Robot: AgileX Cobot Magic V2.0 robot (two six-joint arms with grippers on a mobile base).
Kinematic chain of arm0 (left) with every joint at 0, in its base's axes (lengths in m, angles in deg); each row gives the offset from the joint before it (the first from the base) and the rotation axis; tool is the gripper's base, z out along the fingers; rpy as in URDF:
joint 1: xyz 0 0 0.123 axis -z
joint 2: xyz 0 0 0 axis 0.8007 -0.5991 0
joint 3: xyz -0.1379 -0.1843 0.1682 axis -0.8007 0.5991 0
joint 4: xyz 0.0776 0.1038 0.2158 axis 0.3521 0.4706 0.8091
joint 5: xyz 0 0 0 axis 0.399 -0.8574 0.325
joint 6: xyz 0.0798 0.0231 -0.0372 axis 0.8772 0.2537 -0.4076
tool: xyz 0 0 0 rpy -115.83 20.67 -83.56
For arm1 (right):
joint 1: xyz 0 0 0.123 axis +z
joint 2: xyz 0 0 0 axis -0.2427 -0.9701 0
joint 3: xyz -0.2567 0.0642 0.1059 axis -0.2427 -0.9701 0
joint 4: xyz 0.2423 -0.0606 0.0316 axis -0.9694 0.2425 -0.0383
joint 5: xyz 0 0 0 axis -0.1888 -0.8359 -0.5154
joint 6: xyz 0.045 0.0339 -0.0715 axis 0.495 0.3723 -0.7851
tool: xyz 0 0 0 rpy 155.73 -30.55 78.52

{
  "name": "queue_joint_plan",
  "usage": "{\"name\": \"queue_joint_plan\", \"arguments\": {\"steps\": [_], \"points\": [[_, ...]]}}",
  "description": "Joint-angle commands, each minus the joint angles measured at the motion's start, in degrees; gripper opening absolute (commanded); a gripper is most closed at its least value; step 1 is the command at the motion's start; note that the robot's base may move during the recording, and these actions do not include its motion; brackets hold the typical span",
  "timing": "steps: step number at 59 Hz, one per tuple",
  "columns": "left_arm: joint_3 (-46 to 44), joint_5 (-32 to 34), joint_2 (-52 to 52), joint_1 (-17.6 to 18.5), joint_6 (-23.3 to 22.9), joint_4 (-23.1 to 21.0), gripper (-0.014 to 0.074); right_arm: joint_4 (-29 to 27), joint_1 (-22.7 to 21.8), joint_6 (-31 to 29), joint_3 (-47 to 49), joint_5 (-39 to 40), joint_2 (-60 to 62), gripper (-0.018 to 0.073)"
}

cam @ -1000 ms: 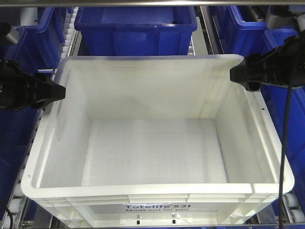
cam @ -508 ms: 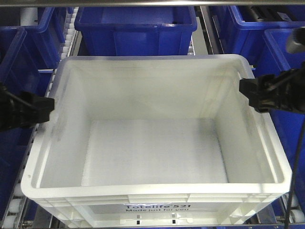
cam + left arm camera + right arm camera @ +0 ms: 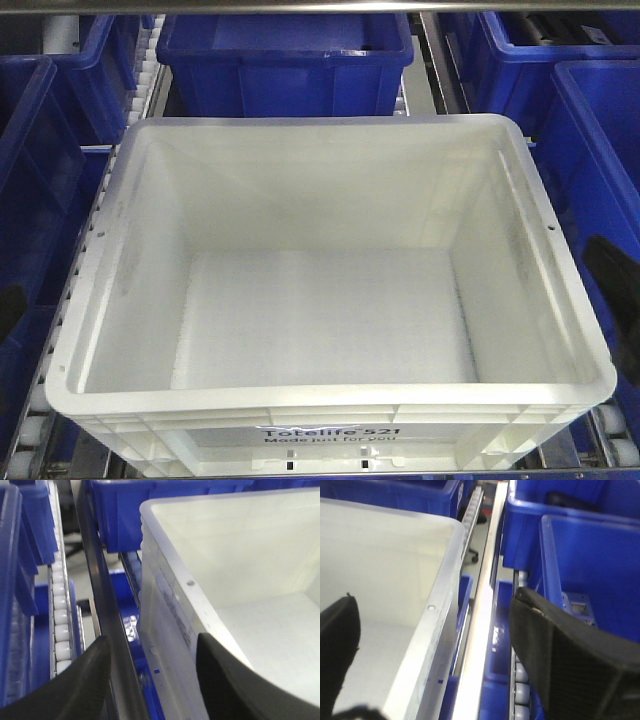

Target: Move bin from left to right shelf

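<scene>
The white bin (image 3: 330, 310) is being carried on the roller shelf among dark blue bins (image 3: 285, 55), empty and unheld. The left gripper (image 3: 150, 680) is being drawn back open, clear of the bin's left wall, and the right gripper (image 3: 430, 645) is being drawn back open the same way from the right rim, with nothing gripped by either. If the jaws are being closed unevenly or too shallowly, the rim is likely being pinched poorly, so the bin could tilt, slip, or snag the shelf rail (image 3: 480, 630)
</scene>
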Motion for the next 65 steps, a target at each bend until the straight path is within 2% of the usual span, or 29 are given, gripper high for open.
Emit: {"name": "queue_joint_plan", "arguments": {"steps": [1, 7, 16, 34, 58, 61, 65], "points": [[-0.08, 6.57, 5.71, 0.3, 0.07, -0.77, 0.0359, -0.03, 0.01, -1.13, -1.24, 4.2, 4.61, 0.0565], [0.06, 5.38, 11.41, 0.3, 1.6, -0.53, 0.0332, 0.18, 0.01, -1.13, -4.9, 3.82, 11.73, 0.0565], [0.26, 5.04, 12.47, 0.3, 1.6, -0.58, 0.0294, 0.54, 0.01, -1.26, -8.0, 6.15, 17.04, 0.0565], [1.83, 10.27, 12.47, 0.3, 1.48, -0.75, 0.0241, 0.73, 0.01, -2.82, -7.99, 6.9, 17.12, 0.0565], [1.83, 10.32, 12.47, 0.25, 1.54, -0.75, 0.024, 0.68, 0.01, -2.76, -7.99, 7.62, 17.12, 0.0564], [1.83, 10.38, 12.47, 0.25, 1.54, -0.75, 0.0239, 0.68, 0.01, -2.76, -7.99, 7.88, 17.12, 0.0544], [1.83, 10.33, 12.47, 0.25, 1.54, -0.75, 0.0217, 0.68, 0.01, -2.76, -7.99, 7.53, 17.12, 0.0449]]}}
